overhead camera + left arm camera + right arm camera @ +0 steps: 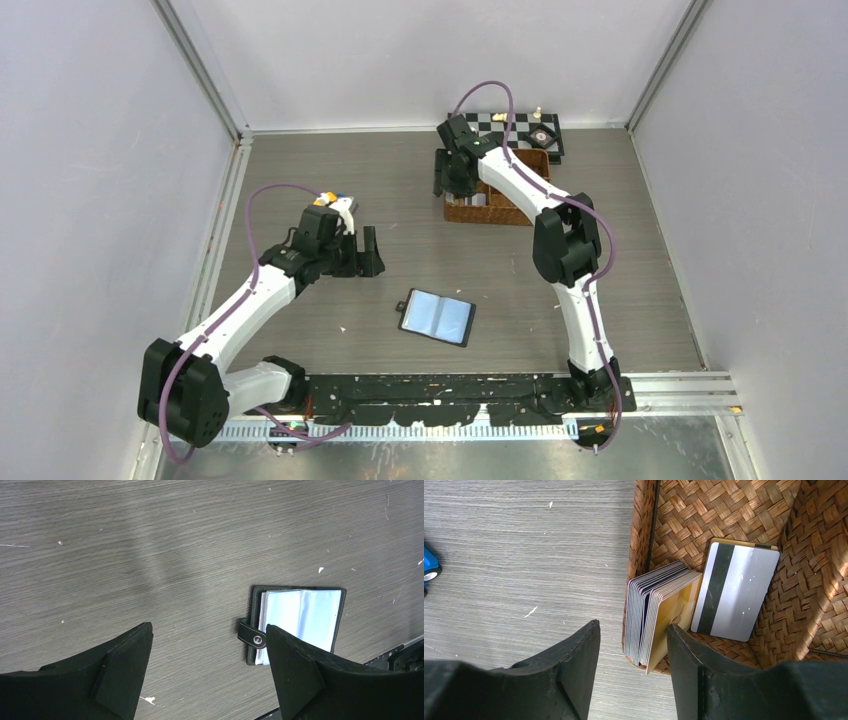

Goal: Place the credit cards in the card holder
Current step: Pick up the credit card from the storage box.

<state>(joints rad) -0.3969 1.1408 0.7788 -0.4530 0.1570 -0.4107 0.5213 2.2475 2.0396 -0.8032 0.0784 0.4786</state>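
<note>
A: In the middle of the top view, on the grey table (pixel 420 200), what lies there?
B: The black card holder (pixel 438 317), open, with pale sleeves up. The left gripper (pixel 362 252) hangs to its upper left, spread wide.
A: And in the upper right?
B: A brown basket (pixel 500 212). The credit cards (pixel 659 615) stand against its left wall. The right gripper (pixel 633 626) is also spread, with wall and cards between its jaws.

Card holder (pixel 300 617) corner behind left pincer (pixel 208 626); basket (pixel 478 212) mostly under right arm (pixel 520 185).
</note>
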